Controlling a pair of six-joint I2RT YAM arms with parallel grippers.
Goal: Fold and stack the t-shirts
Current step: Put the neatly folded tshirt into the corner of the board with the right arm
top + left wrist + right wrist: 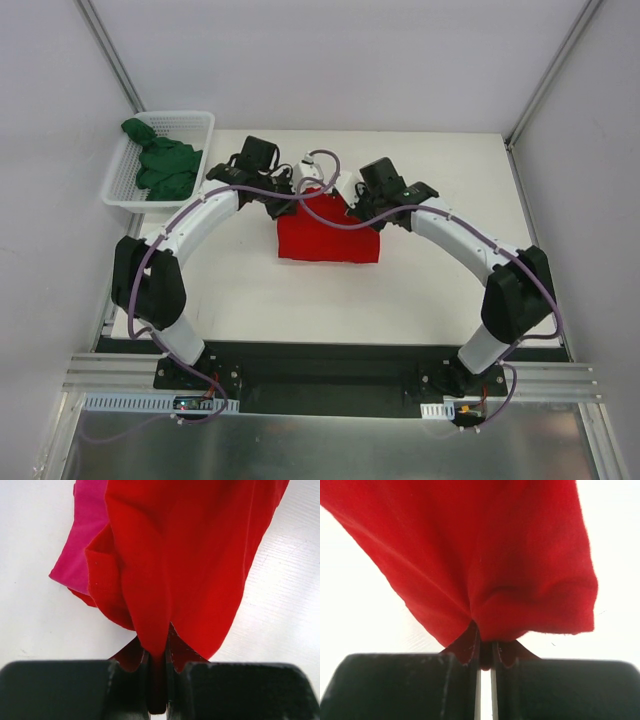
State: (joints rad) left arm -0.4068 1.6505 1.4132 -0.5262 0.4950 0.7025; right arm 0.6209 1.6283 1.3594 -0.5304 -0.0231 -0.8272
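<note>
I've left gripper (159,662) and right gripper (485,652) pinching red t-shirt (328,240); only left wrist shows pink t-shirt (82,545) (table's (300,300) near edge bare).

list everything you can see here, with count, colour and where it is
red t-shirt: one, bright red, mid table, far edge pinched by both grippers
pink t-shirt: one, magenta-pink, peeking out from behind the red one, seen only in the left wrist view
green t-shirt: one, dark green, bunched in the basket
mesh basket: one, white, far left corner of the table
table: one, white, under everything
left gripper: one, black, shut on the red t-shirt
right gripper: one, black, shut on the red t-shirt
arms: two, white and black, bolted at the near edge
</note>
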